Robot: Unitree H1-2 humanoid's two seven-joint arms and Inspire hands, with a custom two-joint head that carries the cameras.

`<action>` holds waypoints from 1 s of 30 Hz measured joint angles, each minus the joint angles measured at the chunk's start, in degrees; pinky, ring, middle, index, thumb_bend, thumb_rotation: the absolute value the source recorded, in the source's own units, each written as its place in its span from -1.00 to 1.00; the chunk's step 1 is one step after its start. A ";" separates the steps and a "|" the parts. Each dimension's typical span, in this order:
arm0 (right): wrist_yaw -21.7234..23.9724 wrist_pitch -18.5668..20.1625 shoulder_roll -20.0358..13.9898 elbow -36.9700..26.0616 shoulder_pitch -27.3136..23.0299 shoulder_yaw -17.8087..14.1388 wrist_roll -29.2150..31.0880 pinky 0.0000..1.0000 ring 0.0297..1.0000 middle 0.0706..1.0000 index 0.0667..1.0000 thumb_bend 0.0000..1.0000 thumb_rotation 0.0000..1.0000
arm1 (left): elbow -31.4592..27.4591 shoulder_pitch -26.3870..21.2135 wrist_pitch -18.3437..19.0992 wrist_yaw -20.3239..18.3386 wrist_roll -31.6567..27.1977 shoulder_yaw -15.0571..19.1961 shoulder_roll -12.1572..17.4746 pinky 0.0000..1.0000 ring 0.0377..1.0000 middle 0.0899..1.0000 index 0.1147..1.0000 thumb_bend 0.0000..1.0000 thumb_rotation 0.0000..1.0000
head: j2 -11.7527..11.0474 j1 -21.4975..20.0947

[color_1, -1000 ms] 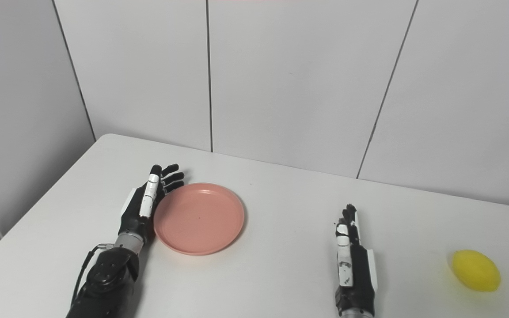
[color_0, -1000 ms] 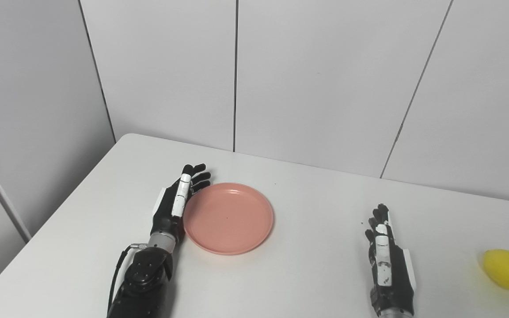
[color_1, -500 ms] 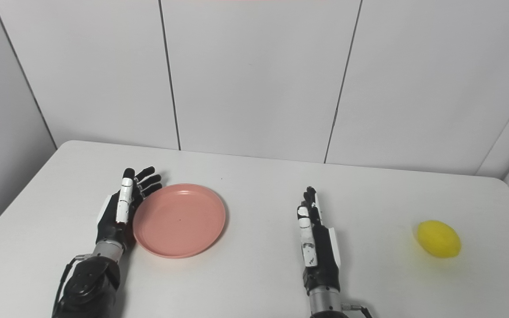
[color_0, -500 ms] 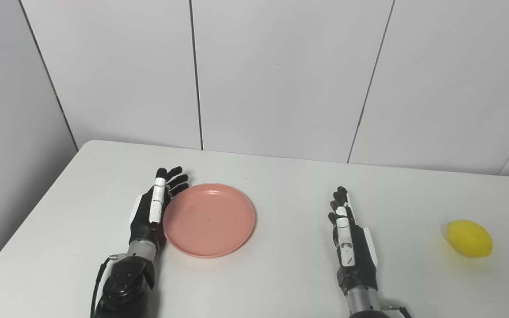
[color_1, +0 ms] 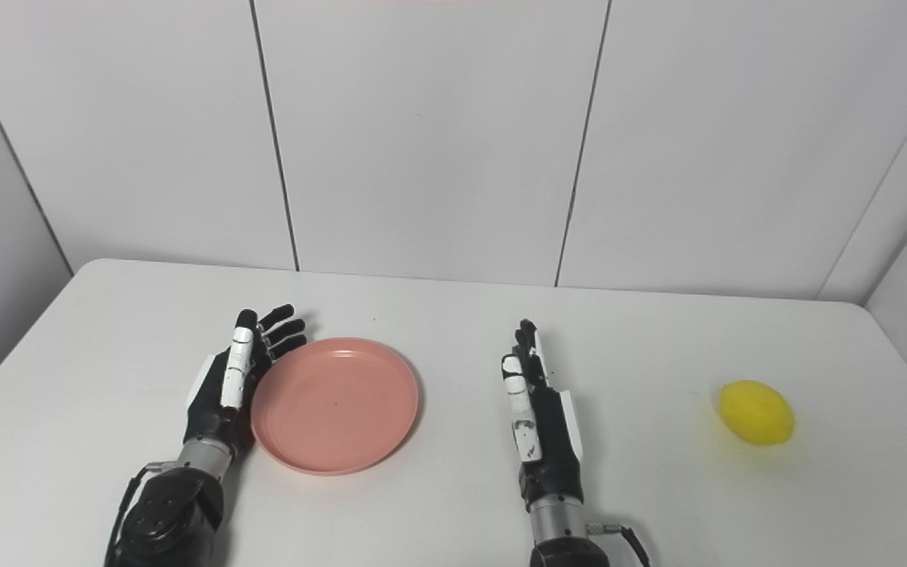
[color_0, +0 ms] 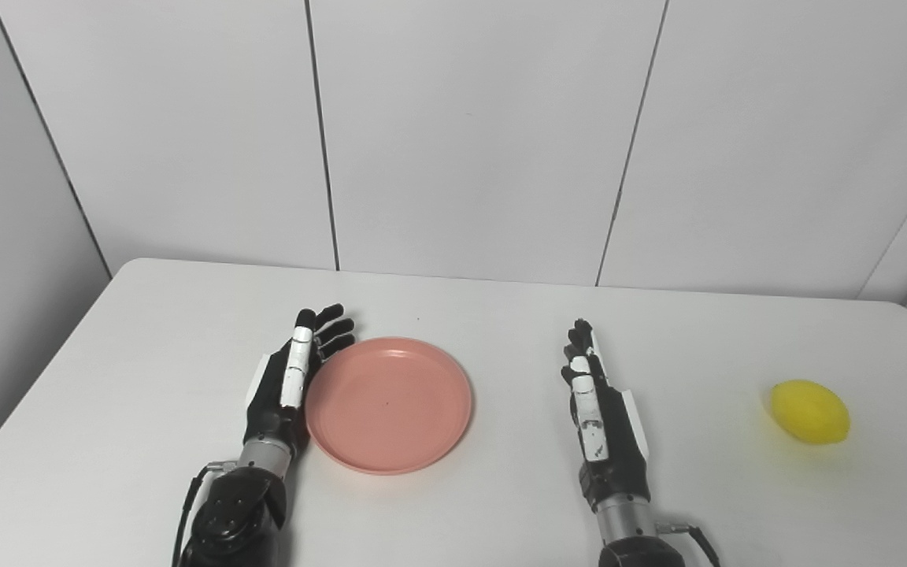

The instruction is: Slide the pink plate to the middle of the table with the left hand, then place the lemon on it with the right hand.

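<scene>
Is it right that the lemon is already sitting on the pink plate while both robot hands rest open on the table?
Not quite. The left eye view shows the lemon lying on the table far right of the empty pink plate. Left robot hand and right robot hand are open.

A plain pink plate (color_0: 388, 403), a bright yellow lemon (color_0: 809, 412) and two black-and-white hands on a white tabletop (color_0: 501, 315).
</scene>
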 measured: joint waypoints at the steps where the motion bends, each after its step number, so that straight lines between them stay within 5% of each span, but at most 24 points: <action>1: 0.00 0.00 0.00 0.14 -0.06 0.01 -0.07 1.00 1.00 1.00 1.00 0.45 1.00 | -0.30 0.14 0.18 -0.09 -0.04 -0.12 -0.23 0.62 0.66 0.64 0.59 0.36 1.00 | 0.00 0.00; 30: -0.05 -0.03 0.00 1.14 -0.33 -0.44 0.22 1.00 1.00 1.00 1.00 0.44 1.00 | -4.30 3.10 1.53 -0.88 1.37 -4.28 -5.71 0.60 0.63 0.61 0.57 0.36 1.00 | 0.53 -0.18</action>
